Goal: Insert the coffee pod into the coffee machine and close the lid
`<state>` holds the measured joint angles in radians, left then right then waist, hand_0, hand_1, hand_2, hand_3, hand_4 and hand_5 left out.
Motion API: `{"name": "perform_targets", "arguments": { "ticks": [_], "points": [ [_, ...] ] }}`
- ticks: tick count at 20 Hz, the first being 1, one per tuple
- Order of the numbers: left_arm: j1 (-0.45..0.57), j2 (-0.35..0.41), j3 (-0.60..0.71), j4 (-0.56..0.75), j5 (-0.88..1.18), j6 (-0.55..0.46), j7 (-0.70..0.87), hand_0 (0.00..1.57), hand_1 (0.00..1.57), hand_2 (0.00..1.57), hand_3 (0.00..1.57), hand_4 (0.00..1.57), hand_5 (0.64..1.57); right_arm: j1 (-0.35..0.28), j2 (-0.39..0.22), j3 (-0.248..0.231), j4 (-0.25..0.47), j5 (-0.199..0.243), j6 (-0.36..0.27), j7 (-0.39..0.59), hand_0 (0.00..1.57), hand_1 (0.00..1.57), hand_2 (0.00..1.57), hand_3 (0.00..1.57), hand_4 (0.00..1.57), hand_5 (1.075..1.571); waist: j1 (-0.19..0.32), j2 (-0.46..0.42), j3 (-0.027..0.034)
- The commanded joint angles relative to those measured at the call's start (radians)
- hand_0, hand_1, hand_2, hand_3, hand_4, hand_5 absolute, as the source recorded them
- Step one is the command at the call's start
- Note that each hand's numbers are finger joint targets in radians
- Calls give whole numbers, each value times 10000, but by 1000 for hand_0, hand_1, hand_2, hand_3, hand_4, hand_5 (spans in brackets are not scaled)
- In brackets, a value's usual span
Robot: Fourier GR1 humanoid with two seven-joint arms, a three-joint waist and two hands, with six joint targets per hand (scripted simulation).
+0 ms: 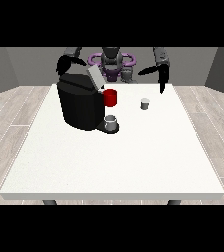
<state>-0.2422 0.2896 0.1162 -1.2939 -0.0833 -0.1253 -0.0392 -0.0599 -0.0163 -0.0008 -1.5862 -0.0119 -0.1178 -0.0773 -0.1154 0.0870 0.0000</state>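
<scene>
Hand posture can be read only in part. At the view's right, a black hand [162, 82] is seen hanging above the far edge of the white surface [114, 162], its fingers [162, 88] held straight and pointed downward, nothing between them; a thumb-like part juts toward the view's left. At the view's left, the other hand [63, 64] is seen raised behind the top of the coffee machine [79, 103], and whether its fingers are curled or straight cannot be told.

The coffee machine, a bulky black body, is taken as the landmark. Its grey lid [95, 77] is tilted upward at the top (so the machine is open). A red part [111, 97] is attached at the machine's right side in the view, and a small grey cup [111, 122] is set on the black base just below that red part.

The coffee pod [145, 104], small and pale grey with a white top, is placed upright on the surface, to the right of the machine in the view and apart from it, nearly below the open hand but not touched by it.
</scene>
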Motion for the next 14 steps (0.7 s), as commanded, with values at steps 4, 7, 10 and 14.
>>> {"name": "perform_targets", "arguments": {
  "ticks": [4, 7, 10, 14],
  "points": [
    [-1240, 512, 334, 1745, -382, -98, 169, 0, 0, 0, 0, 0, 1571, -112, 81, 101, 503, -99, 206, -484, 0, 0, 0, 0, 259, 1571, -162, 603, 1],
    [-1518, 211, 288, 2840, -787, 335, -558, 0, 0, 0, 0, 0, 1571, -747, -120, -79, 354, -209, 225, -61, 0, 0, 0, 0, 337, 1571, -204, 813, -2],
    [-1864, 596, 43, 2956, -980, -265, -63, 0, 0, 0, 0, 0, 1571, -1194, -82, -478, 954, -56, -351, 253, 0, 0, 0, 0, 397, 1571, 140, 738, 1],
    [-1640, -79, -783, 3119, -1979, 393, -60, 0, 0, 113, 0, 0, 1571, -1106, -94, -492, 1776, 81, -323, -141, 0, 0, 0, 0, 371, 1571, 303, 574, 2]
  ]
}}
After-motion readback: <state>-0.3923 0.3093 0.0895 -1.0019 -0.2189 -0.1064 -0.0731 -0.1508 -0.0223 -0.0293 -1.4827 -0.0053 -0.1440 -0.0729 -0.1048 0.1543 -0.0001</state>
